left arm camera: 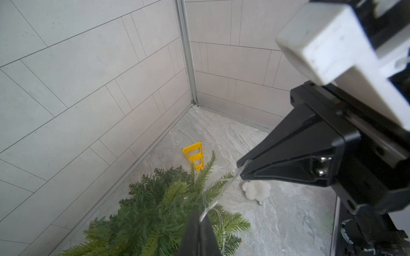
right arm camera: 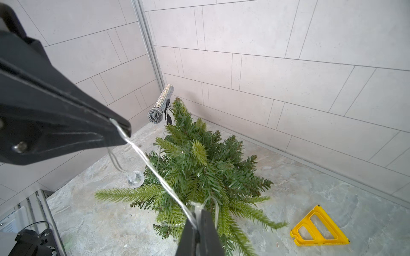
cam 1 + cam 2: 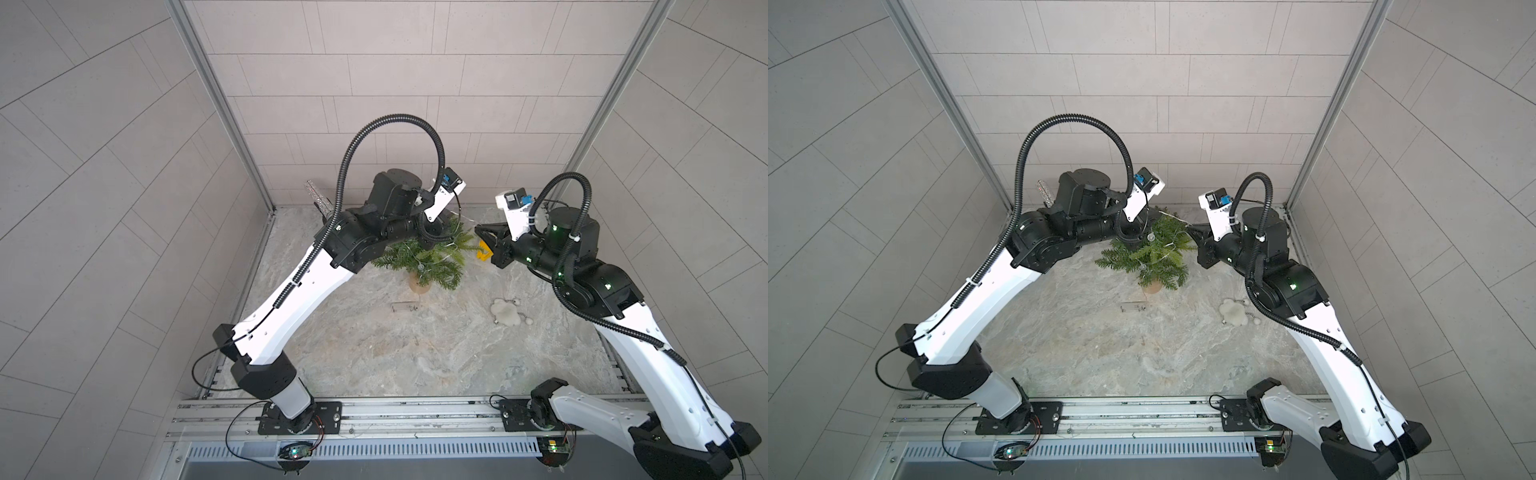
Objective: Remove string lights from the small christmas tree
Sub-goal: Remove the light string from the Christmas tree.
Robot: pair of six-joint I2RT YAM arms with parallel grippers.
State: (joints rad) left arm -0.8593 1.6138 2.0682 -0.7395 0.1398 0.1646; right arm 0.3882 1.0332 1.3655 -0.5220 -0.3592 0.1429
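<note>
Snagging is the main danger. Both hands are pinched fully shut on the string lights (image 2: 153, 166). The left hand (image 2: 125, 130) and the right hand (image 2: 197, 221) each nip the thin silvery wire, and a short span runs taut between them above the tree (image 2: 199, 168). One bulb (image 2: 135, 177) dangles on a loop below the left hand. The rest of the wire threads down through the green branches. Its little clear box (image 3: 405, 307) lies on the worktop (image 3: 374, 353) just in front of the tree's tan base (image 3: 419, 287).

Judging from that, the strand is only partly off. If the hands pull apart or upward while the wire is looped round a branch, the light tree would likely tip or be dragged. The microphone (image 2: 160, 104) stands to the left of it, near enough to be knocked. The dangling bulb could hook on needles. The wire is thin and slick, so under tension it might slide out of the closed tips or kink where it is pinched. The box could drag along and catch at the base. The white fluffy toy (image 3: 505, 311) and the yellow triangle (image 2: 319, 230) lie apart, seemingly out of harm's way.
</note>
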